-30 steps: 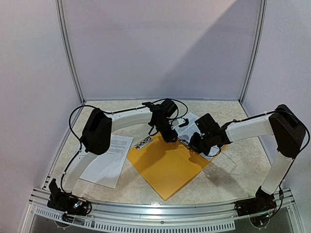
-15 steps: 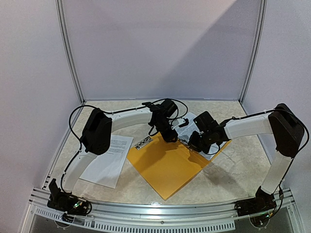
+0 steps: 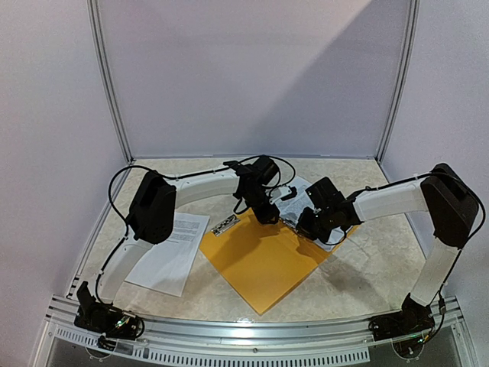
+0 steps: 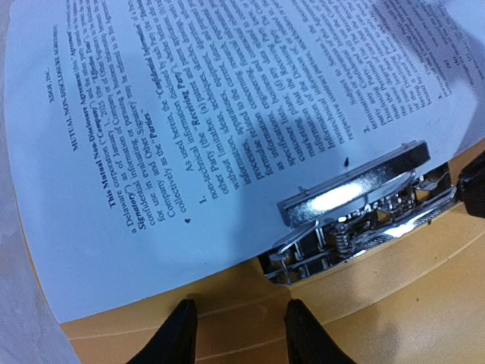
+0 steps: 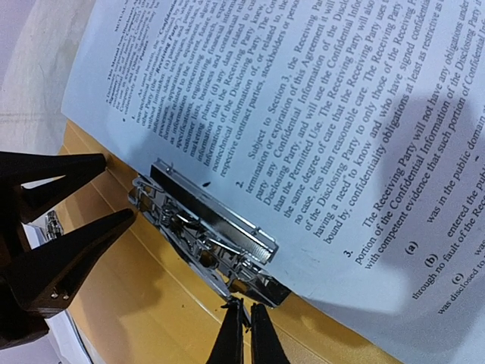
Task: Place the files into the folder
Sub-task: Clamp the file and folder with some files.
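Observation:
The orange-yellow folder [image 3: 263, 264] lies open on the table. One printed sheet [image 3: 296, 200] lies on its far part, its edge under the bar of the metal clip [image 4: 356, 205]. My left gripper [image 4: 236, 334] is open and empty, low over the bare folder [image 4: 379, 303] just short of the clip and of the sheet [image 4: 189, 114]. My right gripper [image 5: 244, 334] is pinched shut at the near edge of the clip [image 5: 208, 231], on a thin metal part of it. The sheet [image 5: 341, 114] lies beyond. A second printed sheet [image 3: 168, 251] lies on the table to the left.
A small metal piece [image 3: 225, 224] lies by the folder's left corner. The left gripper's open fingers [image 5: 68, 227] show in the right wrist view, close to the clip's other end. Both arms meet over the folder's far edge. White walls close the table [image 3: 382, 267].
My right gripper has shifted very slightly at the clip. The left arm, the folder and both sheets have not visibly moved.

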{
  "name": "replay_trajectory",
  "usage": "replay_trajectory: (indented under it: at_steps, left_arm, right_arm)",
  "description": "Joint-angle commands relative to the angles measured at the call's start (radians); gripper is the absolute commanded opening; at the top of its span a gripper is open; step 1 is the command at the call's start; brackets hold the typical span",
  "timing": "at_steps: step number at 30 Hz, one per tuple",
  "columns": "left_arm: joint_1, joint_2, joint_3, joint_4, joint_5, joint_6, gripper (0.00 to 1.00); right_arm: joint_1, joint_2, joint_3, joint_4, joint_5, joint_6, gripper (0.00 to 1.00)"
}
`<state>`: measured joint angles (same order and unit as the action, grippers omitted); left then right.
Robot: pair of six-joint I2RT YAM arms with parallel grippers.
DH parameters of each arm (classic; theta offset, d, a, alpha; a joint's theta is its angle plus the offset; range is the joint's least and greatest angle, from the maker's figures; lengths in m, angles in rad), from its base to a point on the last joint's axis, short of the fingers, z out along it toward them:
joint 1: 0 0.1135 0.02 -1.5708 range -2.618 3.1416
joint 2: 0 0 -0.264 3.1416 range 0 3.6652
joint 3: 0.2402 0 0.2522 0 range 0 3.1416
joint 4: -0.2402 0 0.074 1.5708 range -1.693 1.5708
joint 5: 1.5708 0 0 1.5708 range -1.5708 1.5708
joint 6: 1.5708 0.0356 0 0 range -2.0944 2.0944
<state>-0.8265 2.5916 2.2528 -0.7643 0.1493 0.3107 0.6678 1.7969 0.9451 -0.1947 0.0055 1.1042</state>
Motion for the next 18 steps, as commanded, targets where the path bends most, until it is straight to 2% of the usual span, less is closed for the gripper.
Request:
replay_trajectory:
  at_steps: [1, 13, 18]
  left_arm:
    - [-0.013, 0.069, -0.022, -0.114, -0.004, 0.016, 0.42]
    - [-0.013, 0.071, -0.018, -0.116, -0.002, 0.016, 0.42]
    - [-0.013, 0.071, -0.018, -0.116, -0.002, 0.017, 0.42]
  right_arm:
    - [-0.046, 0.153, -0.109, -0.202, 0.103, 0.012, 0.01]
    - [-0.048, 0.175, -0.120, -0.180, 0.080, 0.009, 0.02]
    - [-0.048, 0.141, -0.112, -0.136, 0.008, -0.017, 0.02]
